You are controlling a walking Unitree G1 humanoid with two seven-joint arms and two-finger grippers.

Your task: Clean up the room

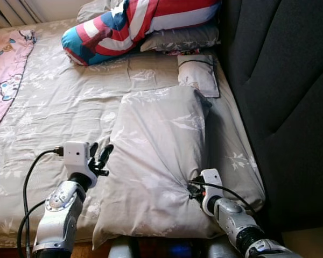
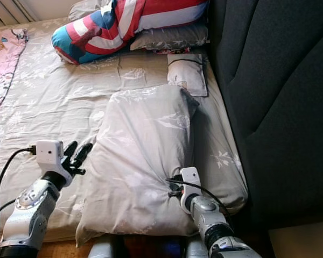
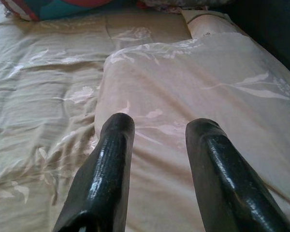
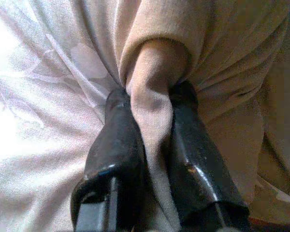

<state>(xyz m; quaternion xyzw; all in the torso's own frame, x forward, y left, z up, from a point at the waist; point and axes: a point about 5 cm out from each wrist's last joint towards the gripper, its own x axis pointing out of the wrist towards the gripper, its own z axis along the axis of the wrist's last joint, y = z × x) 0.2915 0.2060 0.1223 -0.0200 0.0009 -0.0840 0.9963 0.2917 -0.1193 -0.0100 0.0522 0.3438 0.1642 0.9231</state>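
Beige leaf-print cotton covers nearly everything: the bed [image 1: 54, 102] sheet and one big pillow [image 1: 161, 156] lying lengthwise on it, close to the dark padded headboard [image 1: 285, 97]. Counting pillows: the big one, one small pillow [image 1: 198, 73] just beyond its far end, two grey pillows [image 1: 183, 38] further still, and one striped bolster [image 1: 124, 27] in red, white and blue resting partly on the nearer grey one. One pink blanket [image 1: 5, 70] lies at the bed's far left edge, well apart from the big pillow.

Two pincers are at work. The right pincer [image 1: 195, 189] is at the big pillow's near right corner, and the fabric puckers around it. The left pincer [image 1: 99, 157] hovers just beside the pillow's left edge, above the sheet.

The head views cannot show how the right fingers stand; the right wrist view does: both black fingers [image 4: 118, 145] are clamped on a gathered fold of the pillowcase. The left wrist view shows its two fingers [image 3: 111, 159] spread apart with nothing between them, the pillow's edge lying just past their tips.

A strip of wooden floor [image 1: 86, 248] shows at the bed's near edge.
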